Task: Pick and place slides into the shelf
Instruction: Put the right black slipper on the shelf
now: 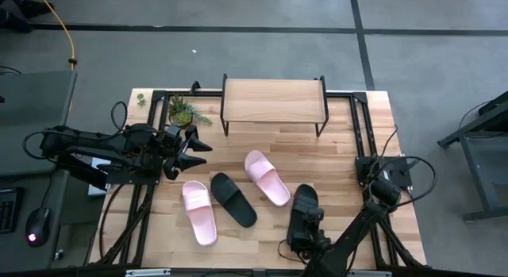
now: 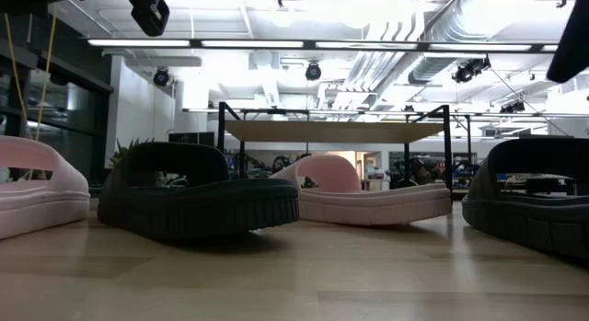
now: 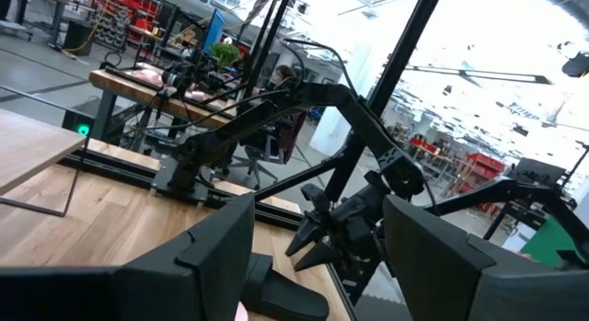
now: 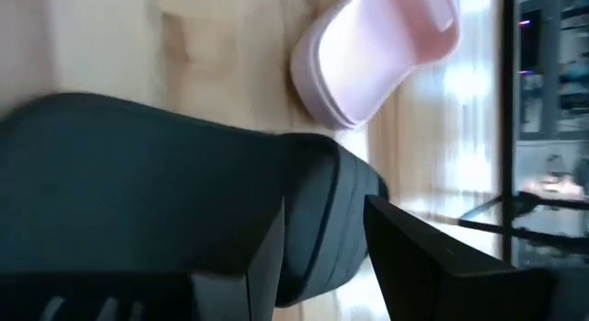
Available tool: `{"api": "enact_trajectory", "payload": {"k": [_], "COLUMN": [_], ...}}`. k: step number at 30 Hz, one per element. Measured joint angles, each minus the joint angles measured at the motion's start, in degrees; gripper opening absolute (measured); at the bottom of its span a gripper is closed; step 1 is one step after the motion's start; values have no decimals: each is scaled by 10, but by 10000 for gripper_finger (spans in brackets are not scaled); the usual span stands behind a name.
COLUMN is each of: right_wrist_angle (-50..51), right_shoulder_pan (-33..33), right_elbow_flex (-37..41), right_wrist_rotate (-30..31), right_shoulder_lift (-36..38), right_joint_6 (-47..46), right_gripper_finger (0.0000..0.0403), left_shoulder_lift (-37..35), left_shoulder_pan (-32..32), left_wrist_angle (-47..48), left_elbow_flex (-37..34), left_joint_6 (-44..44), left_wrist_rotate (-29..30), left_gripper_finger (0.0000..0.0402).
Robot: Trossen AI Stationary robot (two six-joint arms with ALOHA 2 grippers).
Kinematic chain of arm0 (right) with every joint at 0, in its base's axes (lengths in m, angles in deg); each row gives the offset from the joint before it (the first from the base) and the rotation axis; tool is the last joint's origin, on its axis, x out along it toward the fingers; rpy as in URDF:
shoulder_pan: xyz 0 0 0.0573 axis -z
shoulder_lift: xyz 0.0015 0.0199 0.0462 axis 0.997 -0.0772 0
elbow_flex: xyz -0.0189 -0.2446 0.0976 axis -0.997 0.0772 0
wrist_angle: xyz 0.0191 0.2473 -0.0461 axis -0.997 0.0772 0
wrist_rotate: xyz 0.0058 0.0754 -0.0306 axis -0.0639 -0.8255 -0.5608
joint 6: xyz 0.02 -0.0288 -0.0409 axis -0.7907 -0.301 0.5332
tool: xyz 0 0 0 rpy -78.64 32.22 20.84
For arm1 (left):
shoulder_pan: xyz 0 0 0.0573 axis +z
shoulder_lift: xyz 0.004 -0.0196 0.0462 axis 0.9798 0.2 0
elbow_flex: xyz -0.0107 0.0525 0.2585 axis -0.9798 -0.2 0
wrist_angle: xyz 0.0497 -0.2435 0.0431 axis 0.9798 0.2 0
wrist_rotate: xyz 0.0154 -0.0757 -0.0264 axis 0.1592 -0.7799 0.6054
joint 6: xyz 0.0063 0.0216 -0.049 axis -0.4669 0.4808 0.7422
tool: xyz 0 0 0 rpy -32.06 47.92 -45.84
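Note:
Several slides lie sole-down on the wooden table: a pale pink slide (image 1: 198,212), a black slide (image 1: 232,199), a second pink slide (image 1: 267,178) and a second black slide (image 1: 304,199). The shelf (image 1: 274,100), a light plank on thin black legs, stands at the table's far edge with nothing on it. My right gripper (image 1: 305,223) is at the near end of the second black slide (image 4: 138,174), part open. My left gripper (image 1: 194,150) waits open above the table's left side, holding nothing. My right gripper has the black slide's near-end edge (image 4: 327,234) below its two fingers, with nothing between them. The fingers slant down from the table's near side. In the low view the slide (image 2: 534,206) looks level, its sole low at the tabletop.
A small green plant (image 1: 184,112) stands left of the shelf. Black frame rails (image 1: 361,126) run along the table's sides and far edge. Bare wood lies between the slides and the shelf.

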State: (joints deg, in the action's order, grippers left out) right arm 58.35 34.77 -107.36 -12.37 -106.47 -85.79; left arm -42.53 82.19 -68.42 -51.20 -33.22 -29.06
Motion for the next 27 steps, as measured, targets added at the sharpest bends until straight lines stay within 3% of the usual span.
{"api": "enact_trajectory", "payload": {"k": [8, 16, 23, 27], "right_wrist_angle": [0, -10, -19, -23], "right_shoulder_pan": [0, 0, 4, 15], "right_elbow_flex": [110, 124, 124, 124], "right_wrist_rotate": [-47, -46, 26, 34], "right_shoulder_lift": [-1, -1, -1, -1], "right_joint_6": [-77, -86, -84, -73], "right_gripper_finger": [142, 142, 142, 142], "left_shoulder_lift": [0, 0, 0, 0], "left_shoulder_pan": [0, 0, 0, 0], "left_wrist_angle": [0, 0, 0, 0], "left_elbow_flex": [0, 0, 0, 0], "left_joint_6": [0, 0, 0, 0], "left_wrist_rotate": [0, 0, 0, 0], "left_gripper_finger": [225, 225, 225, 225]}}
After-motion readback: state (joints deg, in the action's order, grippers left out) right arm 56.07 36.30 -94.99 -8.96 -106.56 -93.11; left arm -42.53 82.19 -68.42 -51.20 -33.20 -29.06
